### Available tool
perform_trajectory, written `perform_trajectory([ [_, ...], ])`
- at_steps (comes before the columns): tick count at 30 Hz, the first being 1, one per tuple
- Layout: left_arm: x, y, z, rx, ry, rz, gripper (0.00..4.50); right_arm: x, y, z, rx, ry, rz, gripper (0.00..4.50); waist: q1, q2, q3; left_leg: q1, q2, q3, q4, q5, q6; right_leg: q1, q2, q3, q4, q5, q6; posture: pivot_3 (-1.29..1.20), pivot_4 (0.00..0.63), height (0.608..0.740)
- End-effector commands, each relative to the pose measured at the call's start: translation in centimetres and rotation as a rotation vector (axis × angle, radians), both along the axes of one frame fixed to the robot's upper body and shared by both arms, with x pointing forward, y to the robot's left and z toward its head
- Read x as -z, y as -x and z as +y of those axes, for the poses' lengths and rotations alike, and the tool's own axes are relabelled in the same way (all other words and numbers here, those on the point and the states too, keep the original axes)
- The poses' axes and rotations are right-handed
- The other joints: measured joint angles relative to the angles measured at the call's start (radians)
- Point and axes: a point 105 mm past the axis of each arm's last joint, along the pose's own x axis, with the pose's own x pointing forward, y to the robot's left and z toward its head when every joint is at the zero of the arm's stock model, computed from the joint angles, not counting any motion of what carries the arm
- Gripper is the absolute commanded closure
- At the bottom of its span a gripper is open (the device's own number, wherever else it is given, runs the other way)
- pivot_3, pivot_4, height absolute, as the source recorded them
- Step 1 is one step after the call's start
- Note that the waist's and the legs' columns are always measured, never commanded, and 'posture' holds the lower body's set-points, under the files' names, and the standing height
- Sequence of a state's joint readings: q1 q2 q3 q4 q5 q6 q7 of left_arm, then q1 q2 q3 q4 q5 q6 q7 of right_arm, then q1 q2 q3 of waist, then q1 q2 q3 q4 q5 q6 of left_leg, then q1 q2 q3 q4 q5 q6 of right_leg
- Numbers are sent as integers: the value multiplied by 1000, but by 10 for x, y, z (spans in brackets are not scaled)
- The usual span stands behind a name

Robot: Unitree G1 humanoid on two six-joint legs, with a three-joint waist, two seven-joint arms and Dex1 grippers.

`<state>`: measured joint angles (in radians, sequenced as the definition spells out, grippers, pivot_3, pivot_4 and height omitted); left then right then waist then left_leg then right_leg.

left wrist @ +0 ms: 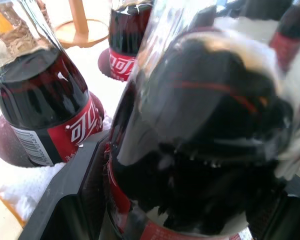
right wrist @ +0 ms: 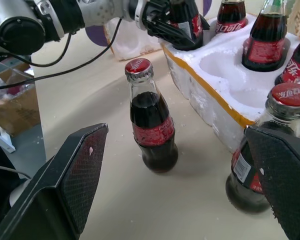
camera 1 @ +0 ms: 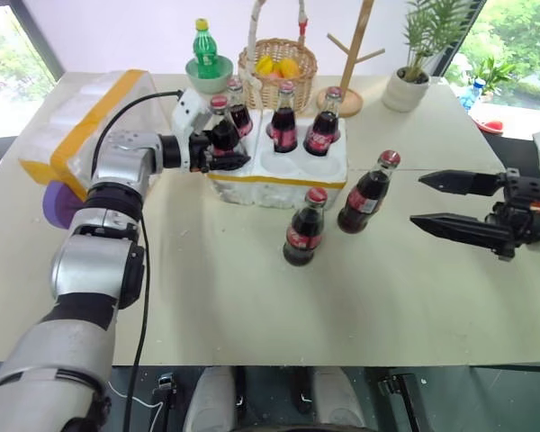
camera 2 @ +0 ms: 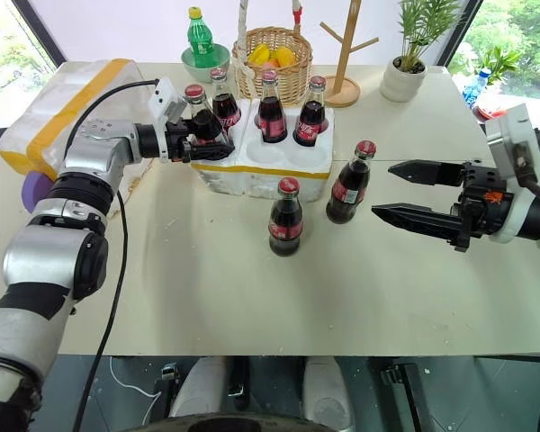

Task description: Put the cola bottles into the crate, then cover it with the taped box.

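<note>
The crate (camera 1: 279,171), a white foam block with a yellow band, stands at mid-table. Three cola bottles (camera 1: 284,121) stand in its holes. A further bottle (camera 1: 223,133) stands in the front-left hole, and my left gripper (camera 1: 223,153) is open with a finger on each side of it. Two more cola bottles (camera 1: 304,229) (camera 1: 367,196) stand on the table just in front of the crate. My right gripper (camera 1: 432,200) hovers open to the right of them, empty. The taped box (camera 1: 81,126) lies at the far left.
Behind the crate are a green bottle (camera 1: 202,40) in a green bowl, a wicker basket (camera 1: 277,58) with yellow fruit, a wooden stand (camera 1: 346,63) and a potted plant (camera 1: 412,63). Bare table lies in front of the loose bottles.
</note>
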<state>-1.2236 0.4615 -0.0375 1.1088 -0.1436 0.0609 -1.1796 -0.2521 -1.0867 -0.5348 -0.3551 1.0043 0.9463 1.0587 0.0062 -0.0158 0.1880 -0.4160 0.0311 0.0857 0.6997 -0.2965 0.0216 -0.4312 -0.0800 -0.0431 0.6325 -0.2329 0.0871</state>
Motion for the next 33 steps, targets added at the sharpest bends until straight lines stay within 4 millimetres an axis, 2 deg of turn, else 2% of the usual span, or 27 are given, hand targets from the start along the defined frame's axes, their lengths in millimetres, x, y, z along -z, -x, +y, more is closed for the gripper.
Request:
perform_trajectory([
  [1, -16, 3, 4, 14, 47, -33, 102, -12, 9, 4, -19, 11, -63, 0, 5, 0, 0, 0, 0, 0, 0, 0, 0, 0, 0, 0, 0, 0, 0, 0, 150, 740],
  [4, -25, 7, 10, 35, 63, -47, 102, -10, 10, 8, -2, -4, -72, 0, 7, 0, 0, 0, 0, 0, 0, 0, 0, 0, -1, 0, 0, 0, 0, 0, 150, 740],
  [7, -45, 23, 17, 102, 95, -65, 102, 0, 12, 17, 7, 6, -67, 0, 6, 0, 0, 0, 1, -1, 1, 0, 0, 1, -1, 0, 0, 0, 0, 0, 150, 740],
  [10, -69, 59, 26, 219, 113, -53, 102, 15, 14, 29, 4, 22, -40, 0, 0, 0, 0, 0, 1, -1, 0, 0, 0, 0, -1, 0, 1, 0, 0, 0, 150, 740],
  [12, -75, 87, 35, 276, 85, -21, 102, 27, 15, 38, 9, 35, -19, 0, -7, 0, 0, 0, 2, -1, 0, 0, -1, 0, 0, 0, 1, 0, 0, 0, 150, 740],
  [14, -73, 113, 45, 311, 27, 21, 102, 38, 15, 47, 5, 32, -3, 0, -14, 0, 0, 0, 2, -1, 0, 1, -1, 0, 0, 1, 1, 0, 0, 0, 150, 740],
  [16, -69, 129, 48, 324, -6, 48, 102, 45, 15, 52, 5, 31, 5, 0, -15, 1, -1, 1, 2, -1, 0, 1, -1, 1, -1, 1, 1, 0, 0, 0, 150, 740],
  [19, -51, 158, 51, 345, -91, 99, 102, 69, 11, 66, 20, 45, 41, 0, -16, 0, -1, 4, 1, -2, 0, 1, -1, 4, -1, 1, 1, 0, 0, 0, 150, 740],
  [22, -41, 167, 47, 340, -111, 105, 102, 82, 1, 74, 54, 34, 51, 0, -11, 0, -1, 6, 1, -2, 0, 1, -2, 6, -2, 2, 0, -1, -1, 0, 150, 740],
  [26, -32, 172, 40, 337, -107, 106, 102, 98, -24, 80, 144, 15, 56, 0, -11, -1, -2, 6, 1, -1, 0, 1, -2, 6, -1, 2, 0, -2, -3, 0, 150, 740],
  [33, -29, 174, 38, 311, -97, 103, 102, 105, -38, 101, 109, -76, 67, 0, -15, 0, -1, 6, 1, -1, -1, 1, -2, 5, 1, 2, 1, 0, -1, 0, 150, 740],
])
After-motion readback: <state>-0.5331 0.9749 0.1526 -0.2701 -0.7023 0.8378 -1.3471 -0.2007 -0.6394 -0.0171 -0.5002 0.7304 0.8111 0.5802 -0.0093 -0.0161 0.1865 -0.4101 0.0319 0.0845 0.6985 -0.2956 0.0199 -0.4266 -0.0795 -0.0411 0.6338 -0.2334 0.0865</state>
